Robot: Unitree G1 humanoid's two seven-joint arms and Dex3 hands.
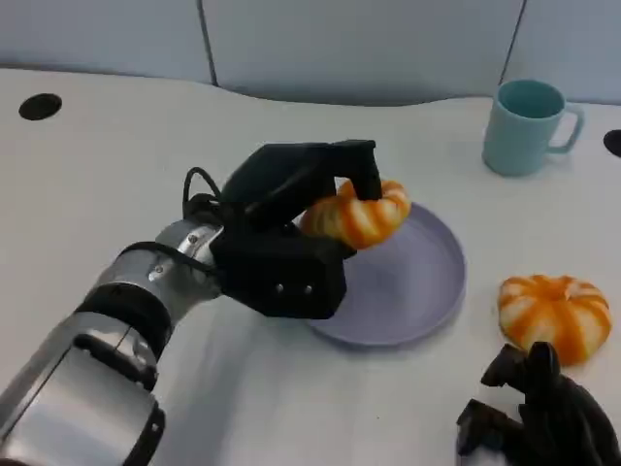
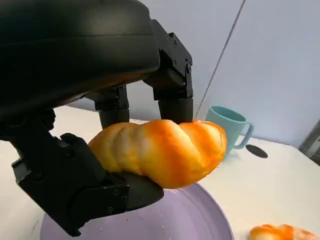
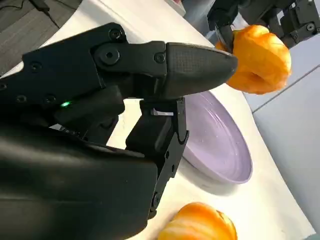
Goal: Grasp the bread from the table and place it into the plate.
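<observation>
Left hand [image 1: 291,228] fingers clamp bread [image 1: 357,214] above plate [image 1: 427,291] — right hand [image 1: 543,413] fingers seemingly apart, holding nothing.

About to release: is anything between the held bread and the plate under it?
Nothing visible. The left hand holds the bread above the plate, whose purple surface under it is bare. The second bread and mug sit apart.
</observation>
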